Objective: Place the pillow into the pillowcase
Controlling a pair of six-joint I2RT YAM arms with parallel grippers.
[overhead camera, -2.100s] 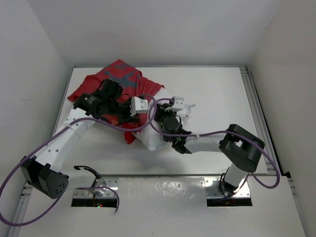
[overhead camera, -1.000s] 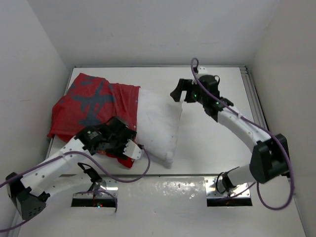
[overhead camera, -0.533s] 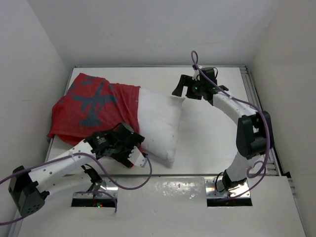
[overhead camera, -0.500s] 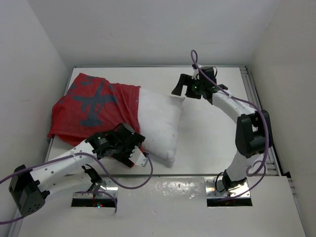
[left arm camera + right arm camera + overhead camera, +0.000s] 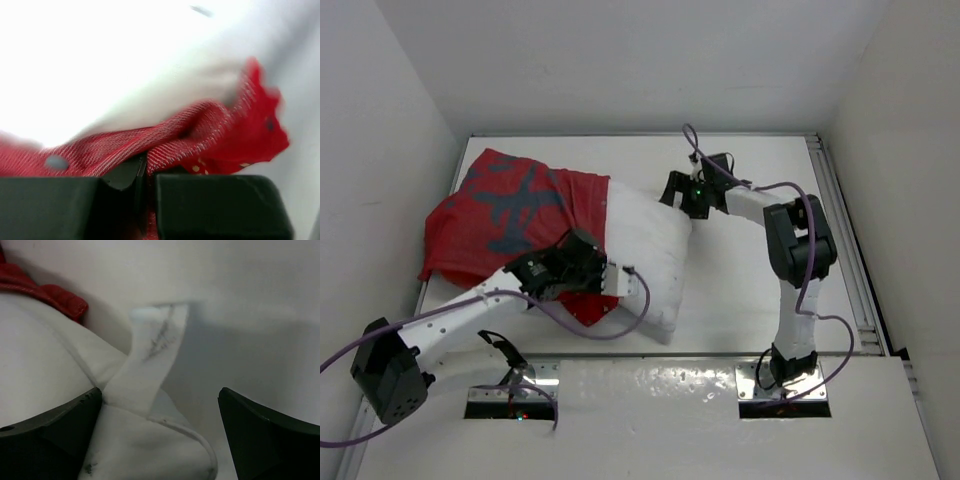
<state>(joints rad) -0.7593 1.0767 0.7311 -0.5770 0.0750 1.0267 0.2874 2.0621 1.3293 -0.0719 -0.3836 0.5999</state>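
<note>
The white pillow (image 5: 645,250) lies across the table's middle, its left part inside the red pillowcase (image 5: 510,215). My left gripper (image 5: 608,283) is at the pillow's near edge. In the left wrist view it (image 5: 145,170) is shut on a fold of the pillowcase (image 5: 210,135), with the pillow (image 5: 125,75) bulging behind. My right gripper (image 5: 676,192) is at the pillow's far right corner. It (image 5: 160,440) stands open around that corner of the pillow (image 5: 45,370), whose small white tag (image 5: 155,350) sticks up between the fingers. A red pillowcase hem (image 5: 50,295) shows beyond.
The white table (image 5: 750,280) is walled in on three sides. A metal rail (image 5: 840,230) runs along its right edge. Purple cables trail from both arms, and one loops over the table near the pillow's front (image 5: 630,325).
My left gripper has gone from open to shut on the pillowcase hem and shifted up and right along the pillow's near edge. My right gripper has moved left and down onto the pillow's corner.
</note>
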